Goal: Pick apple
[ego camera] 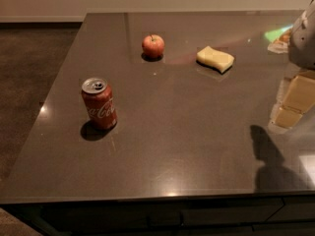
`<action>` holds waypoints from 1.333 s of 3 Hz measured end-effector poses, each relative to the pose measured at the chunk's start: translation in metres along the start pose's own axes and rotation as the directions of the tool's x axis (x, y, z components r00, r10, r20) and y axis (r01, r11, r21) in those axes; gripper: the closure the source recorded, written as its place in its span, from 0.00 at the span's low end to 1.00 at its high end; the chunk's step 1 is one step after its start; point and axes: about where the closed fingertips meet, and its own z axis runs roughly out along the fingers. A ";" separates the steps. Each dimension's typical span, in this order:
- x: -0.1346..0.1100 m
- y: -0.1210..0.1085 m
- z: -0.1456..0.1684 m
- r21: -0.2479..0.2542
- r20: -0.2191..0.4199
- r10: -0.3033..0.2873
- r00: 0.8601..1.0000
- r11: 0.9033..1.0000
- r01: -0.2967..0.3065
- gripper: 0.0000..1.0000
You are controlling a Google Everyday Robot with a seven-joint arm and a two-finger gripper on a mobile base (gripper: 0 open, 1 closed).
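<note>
The apple (153,46) is small, round and red with yellowish patches and a short stem. It stands upright on the dark table (197,132), towards the far side and left of the middle. My gripper (303,36) shows as a pale grey shape at the right edge of the view, mostly cut off. It hangs above the table's right side, far to the right of the apple and not touching it. Its shadow (268,156) falls on the near right part of the table.
A red Coca-Cola can (99,103) stands upright near the table's left edge. A pale yellow sponge (215,59) lies to the right of the apple. Light reflections (295,100) show on the table's right side. Dark carpet floor (29,82) lies to the left.
</note>
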 end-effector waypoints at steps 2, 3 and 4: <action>-0.012 -0.013 -0.003 0.042 0.027 -0.015 1.000 0.999 0.014 0.00; -0.043 -0.045 0.002 0.109 0.086 -0.046 0.995 0.993 0.036 0.00; -0.077 -0.082 0.013 0.146 0.140 -0.050 0.989 0.989 0.030 0.00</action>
